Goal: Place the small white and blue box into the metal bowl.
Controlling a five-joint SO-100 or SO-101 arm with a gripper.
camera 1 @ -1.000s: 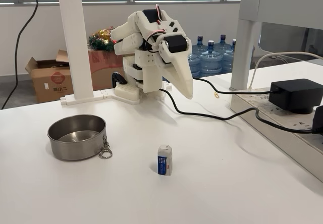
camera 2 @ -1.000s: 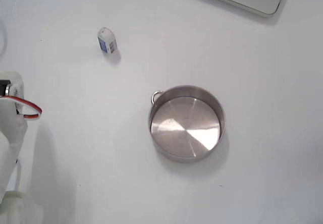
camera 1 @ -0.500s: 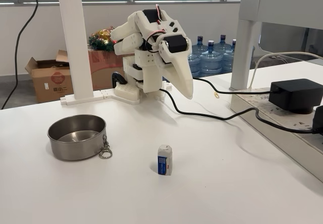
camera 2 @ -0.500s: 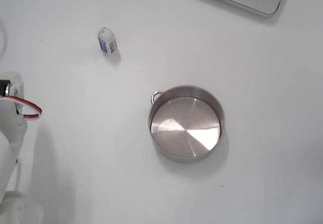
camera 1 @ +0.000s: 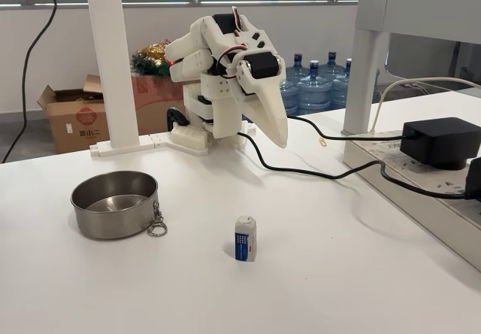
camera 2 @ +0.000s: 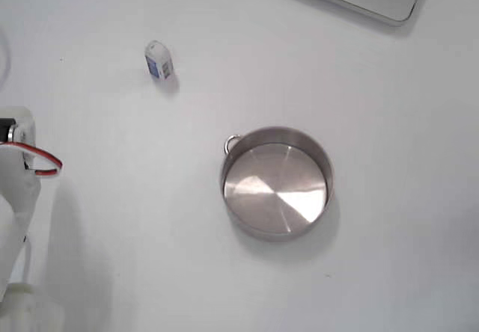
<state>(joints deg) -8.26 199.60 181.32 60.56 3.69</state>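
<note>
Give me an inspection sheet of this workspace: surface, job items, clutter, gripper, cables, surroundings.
Surface: white table, bare around the job items.
Job's things: small white and blue box stands upright on the table, apart from the metal bowl; the bowl is empty, chain clip hanging at its side.
Clutter: black power adapter on a grey strip at the right of the side fixed view.
Gripper: gripper points down, raised, holding nothing; open or shut cannot be told.
Cables: black cable runs across the table.
Surroundings: water bottles, cardboard box, windows.
</note>
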